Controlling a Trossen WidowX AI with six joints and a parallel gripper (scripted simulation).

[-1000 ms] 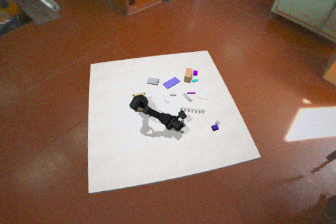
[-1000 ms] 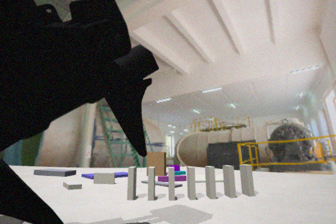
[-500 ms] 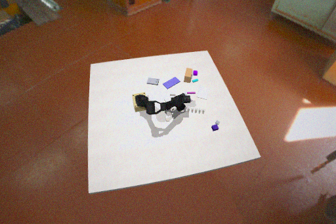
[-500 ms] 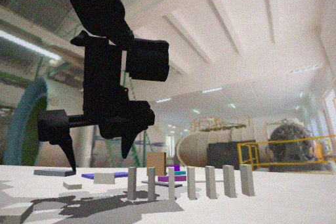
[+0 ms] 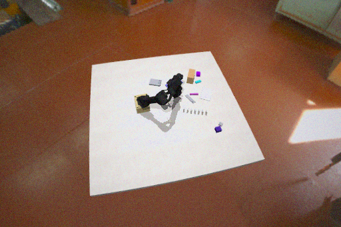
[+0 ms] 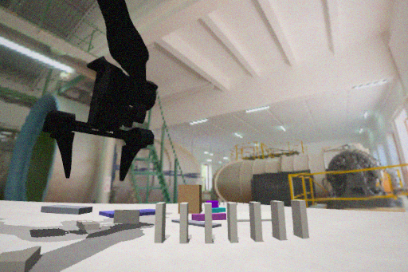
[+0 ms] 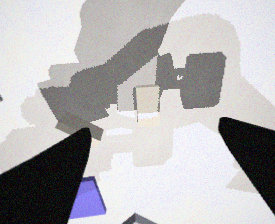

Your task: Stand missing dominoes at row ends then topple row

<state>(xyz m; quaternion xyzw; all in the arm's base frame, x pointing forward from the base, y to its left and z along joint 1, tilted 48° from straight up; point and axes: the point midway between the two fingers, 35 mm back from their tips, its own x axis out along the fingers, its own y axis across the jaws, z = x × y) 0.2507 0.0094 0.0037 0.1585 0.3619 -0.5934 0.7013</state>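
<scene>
Seven thin grey dominoes (image 5: 194,112) (image 6: 232,222) stand upright in an evenly spaced row. A loose grey block (image 6: 127,216) lies low to the left of the row in the exterior view. Another loose block (image 6: 88,226) lies flat, partly in the arm's shadow, and a third (image 6: 17,260) is cut off at the lower left edge. My gripper (image 6: 95,178) (image 7: 154,128) is wide open and empty, well above the table and left of the row. In the wrist view a pale block (image 7: 148,100) shows between the fingertips and a darker block (image 7: 79,126) beside the left finger.
A blue-violet slab (image 6: 109,213) (image 7: 89,200) and a grey slab (image 5: 155,82) (image 6: 65,209) lie behind. Farther off are a tan box (image 5: 191,76) (image 6: 190,199), a magenta bar (image 5: 194,94) (image 6: 209,217) and a grey strip (image 5: 190,98). A dark purple cube (image 5: 218,129) lies beyond the row's right end.
</scene>
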